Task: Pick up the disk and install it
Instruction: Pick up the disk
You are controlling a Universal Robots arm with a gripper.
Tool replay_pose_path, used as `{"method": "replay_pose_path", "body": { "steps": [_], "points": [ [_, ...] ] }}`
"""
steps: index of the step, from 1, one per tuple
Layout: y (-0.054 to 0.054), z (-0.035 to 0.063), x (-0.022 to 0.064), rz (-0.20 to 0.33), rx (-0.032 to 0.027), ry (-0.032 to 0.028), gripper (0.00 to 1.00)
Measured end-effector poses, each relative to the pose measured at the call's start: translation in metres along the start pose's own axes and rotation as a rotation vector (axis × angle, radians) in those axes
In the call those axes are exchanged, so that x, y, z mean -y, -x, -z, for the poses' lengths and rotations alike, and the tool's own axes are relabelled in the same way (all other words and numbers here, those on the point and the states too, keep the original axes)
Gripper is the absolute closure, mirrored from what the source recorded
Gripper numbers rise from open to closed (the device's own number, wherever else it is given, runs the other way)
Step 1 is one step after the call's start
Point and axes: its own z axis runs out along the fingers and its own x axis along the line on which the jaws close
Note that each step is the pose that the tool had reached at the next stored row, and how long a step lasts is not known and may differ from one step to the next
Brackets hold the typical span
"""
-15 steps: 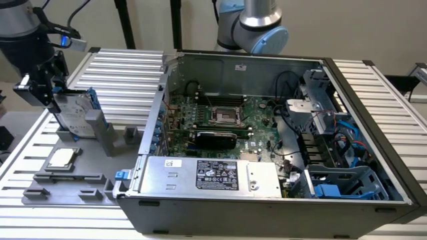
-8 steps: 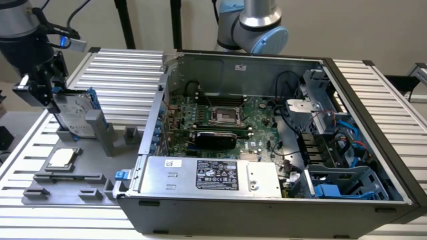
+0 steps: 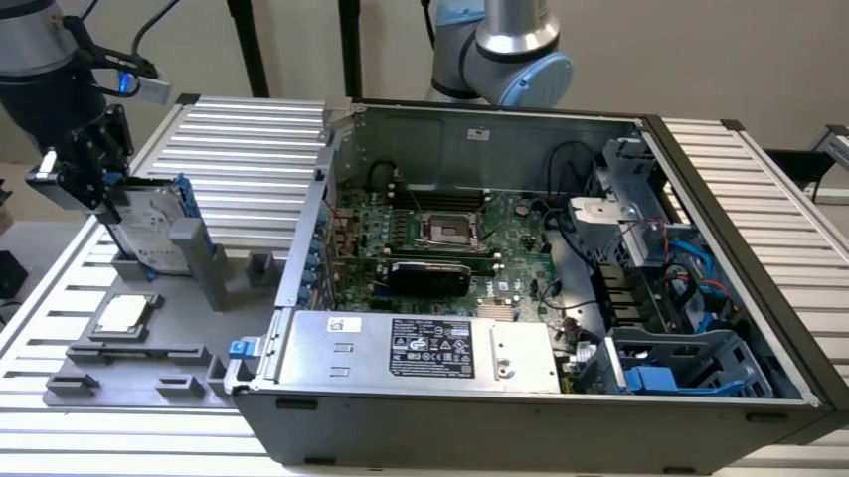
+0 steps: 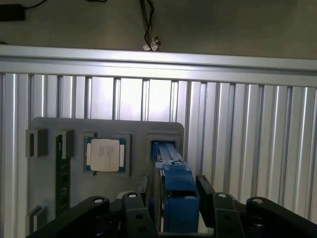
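Robotics lab, aluminium-profile table [image 3: 743,179], opened computer case [image 3: 531,429], grey parts fixture [image 3: 133,376]

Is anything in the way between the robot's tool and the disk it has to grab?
Nothing visible is. The tool is right at the disk, which stands upright in the grey holder beside the open computer case.

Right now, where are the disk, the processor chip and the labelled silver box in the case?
disk [image 4: 173,186], wrist view, on its blue plastic rail.
processor chip [image 4: 105,154], wrist view, on the middle of its silver lid.
labelled silver box [image 3: 432,348], exterior view, on its black-and-white label.
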Motion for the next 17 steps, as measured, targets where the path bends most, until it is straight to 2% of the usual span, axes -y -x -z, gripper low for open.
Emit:
{"method": "replay_pose_path", "body": {
  "steps": [4, 5, 11, 12, 17],
  "points": [
    [0.0, -0.0001, 0.0, 0.0, -0.0003, -0.0002, 0.51],
    [0.0, -0.0001, 0.0, 0.0, -0.0004, -0.0001, 0.59],
    [0.0, 0.0, 0.0, 0.0, -0.0005, -0.0001, 0.61],
    [0.0, 0.0, 0.0, 0.0, -0.0004, -0.0001, 0.67],
    [-0.0007, 0.0, 0.0, 0.0, -0.0005, 0.0001, 0.67]
  ]
}}
